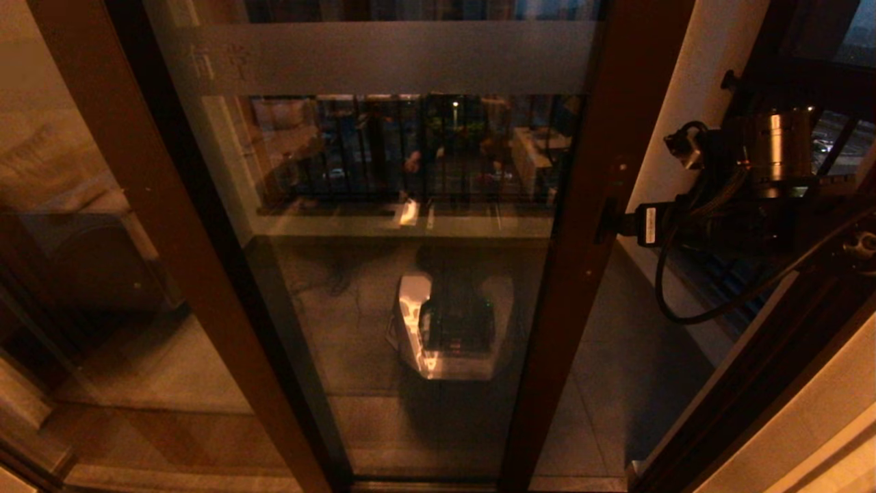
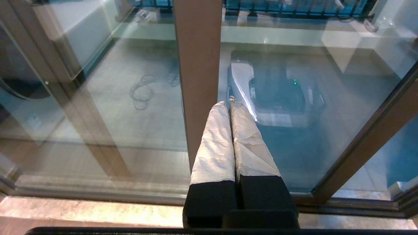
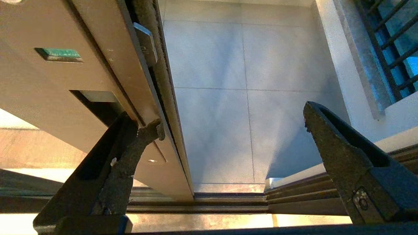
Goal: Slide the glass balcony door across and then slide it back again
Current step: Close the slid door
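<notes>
Glass balcony door (image 1: 410, 274) stands partly open; right gripper (image 3: 228, 130), spread wide, has one finger (image 3: 130, 153) against its stile: push level, steadily.

Left gripper (image 2: 230, 137) parked, pressed together.

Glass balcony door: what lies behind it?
Behind the glass balcony door: tiled balcony floor, a low ledge and a dark railing. Reflections cover the middle floor.

Landmark: glass balcony door (image 1: 410, 205).
Free room: an open gap just beside the door's handle-side stile (image 3: 98, 81), floor tiles (image 3: 248, 98) showing through it.
Obstacle: the stile itself; one finger (image 3: 130, 153) of the right gripper (image 3: 232, 127) touches its edge.
Far side of gap: wall (image 1: 684, 103) and railing (image 3: 392, 49).
</notes>
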